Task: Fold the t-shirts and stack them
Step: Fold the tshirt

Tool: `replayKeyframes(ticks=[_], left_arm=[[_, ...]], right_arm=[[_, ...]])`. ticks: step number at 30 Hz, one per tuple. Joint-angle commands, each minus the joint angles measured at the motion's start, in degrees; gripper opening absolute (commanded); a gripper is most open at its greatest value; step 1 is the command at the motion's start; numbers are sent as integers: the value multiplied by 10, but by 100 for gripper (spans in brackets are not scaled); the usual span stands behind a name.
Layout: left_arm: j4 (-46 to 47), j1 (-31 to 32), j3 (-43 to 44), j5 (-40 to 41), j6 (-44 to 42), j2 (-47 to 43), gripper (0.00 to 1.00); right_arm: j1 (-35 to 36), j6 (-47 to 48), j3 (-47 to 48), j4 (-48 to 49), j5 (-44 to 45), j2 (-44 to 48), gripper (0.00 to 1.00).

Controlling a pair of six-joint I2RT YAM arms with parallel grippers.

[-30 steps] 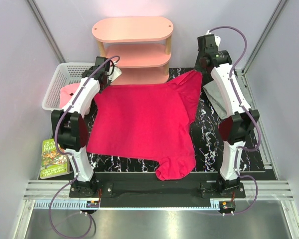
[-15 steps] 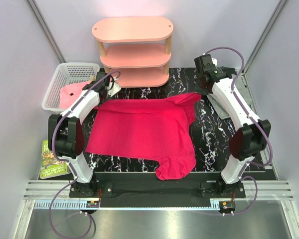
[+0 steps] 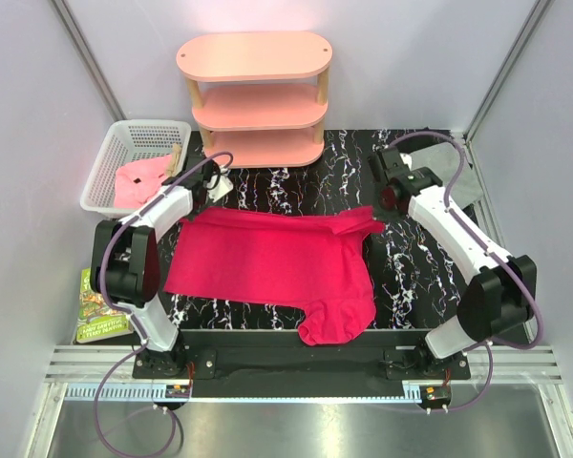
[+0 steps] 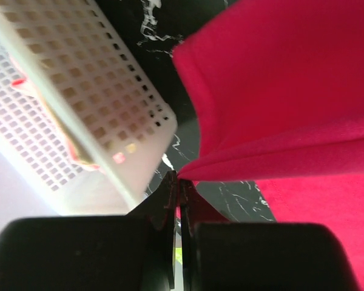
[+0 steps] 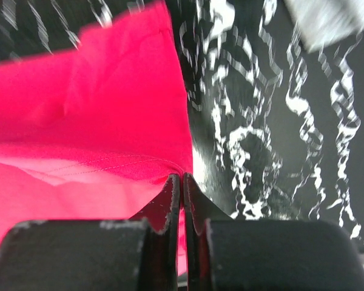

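The crimson-red t-shirt (image 3: pixel 267 262) lies spread on the black marbled table (image 3: pixel 411 277), its far edge lifted and folded toward the front. My left gripper (image 3: pixel 213 196) is shut on the shirt's far-left corner (image 4: pixel 242 160). My right gripper (image 3: pixel 387 212) is shut on the far-right corner by the sleeve (image 5: pixel 164 170). One sleeve hangs over the table's front edge (image 3: pixel 339 320). The light grey t-shirt (image 3: pixel 454 172) lies at the far right of the table, partly hidden behind my right arm; it shows blurred in the right wrist view (image 5: pixel 327 18).
A pink three-tier shelf (image 3: pixel 256 95) stands at the back centre. A white mesh basket (image 3: pixel 124 157) holding pink cloth sits at the back left, close to my left gripper (image 4: pixel 79 109). A green book (image 3: pixel 97 305) lies at the left front.
Both grippers have moved toward the front and lower, pulling the red shirt's far edge back over itself. The shirt now covers less of the table's far part.
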State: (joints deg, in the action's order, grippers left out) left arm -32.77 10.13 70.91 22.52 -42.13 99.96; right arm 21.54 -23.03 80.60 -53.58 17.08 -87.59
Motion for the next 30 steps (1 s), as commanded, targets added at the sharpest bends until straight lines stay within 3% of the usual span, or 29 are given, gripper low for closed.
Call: replayKeyframes(ticks=[1, 2, 4, 5, 8, 10, 12, 15, 21, 30], left_arm=[[24, 2, -18, 0, 3, -35, 3], [23, 2, -26, 0, 3, -35, 20], [22, 2, -33, -2, -1, -42, 33], [22, 2, -38, -4, -1, -44, 50], [18, 4, -32, -6, -6, -61, 58], [4, 7, -18, -8, -4, -76, 66], [-12, 13, 9, -13, -1, -89, 68], [-36, 30, 48, -21, 14, -94, 68], [-41, 101, 70, -33, 54, -51, 65], [-42, 88, 142, -69, 109, 83, 53]], right_arm=[[10, -23, -60, 22, -11, 23, 0], [10, -25, -68, 23, -20, 24, 5], [10, -29, -84, 23, -28, 25, 26], [11, -29, -88, 23, -31, 27, 28], [11, -28, -77, 22, -27, 34, 38], [10, -26, -45, 9, -34, 33, 39], [11, -24, -19, 1, -38, 25, 46], [11, -19, 24, 1, -34, 6, 48], [10, -16, 105, 36, -39, -121, 41], [-7, -33, 122, 78, -82, -253, 31]])
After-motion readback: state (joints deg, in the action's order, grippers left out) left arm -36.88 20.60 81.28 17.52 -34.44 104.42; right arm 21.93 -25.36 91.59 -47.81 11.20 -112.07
